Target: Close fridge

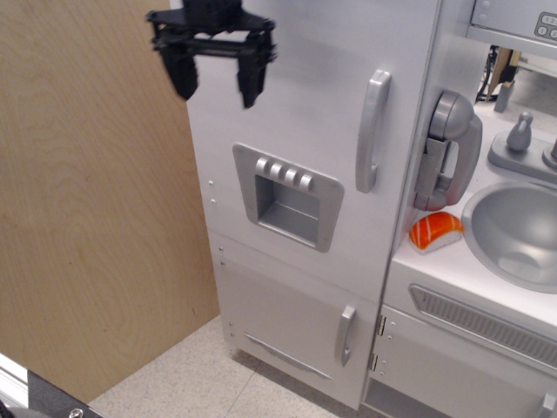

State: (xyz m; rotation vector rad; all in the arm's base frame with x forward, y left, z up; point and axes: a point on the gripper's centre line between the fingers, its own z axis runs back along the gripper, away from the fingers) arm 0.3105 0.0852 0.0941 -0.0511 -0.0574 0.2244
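The black gripper (pixel 216 84) hangs at the upper left, its two fingers (pixel 251 83) spread apart with nothing between them; it sits in front of the top left corner of the fridge (pixel 296 113), one finger over the white door and the other over the door's left edge where the wooden panel (pixel 96 192) begins; whether it touches the door cannot be told.

The fridge fills the middle of the view, a tall white cabinet whose big door lies flat and flush with the front; a grey vertical handle (pixel 372 131) runs along the door's right side; below and left of it sits a grey dispenser recess (pixel 287 196) with a row of four small buttons along its top.

Under that door is a shorter white door (pixel 287 322) with a small grey handle (pixel 345 335) (also flush).

To the right, a grey toy phone (pixel 448 148) hangs on the cabinet's side; beneath it an orange and white piece of toy sushi (pixel 435 231) lies on the counter, just beside the grey sink (pixel 513 231); a grey vent strip (pixel 483 324) runs below the counter edge.
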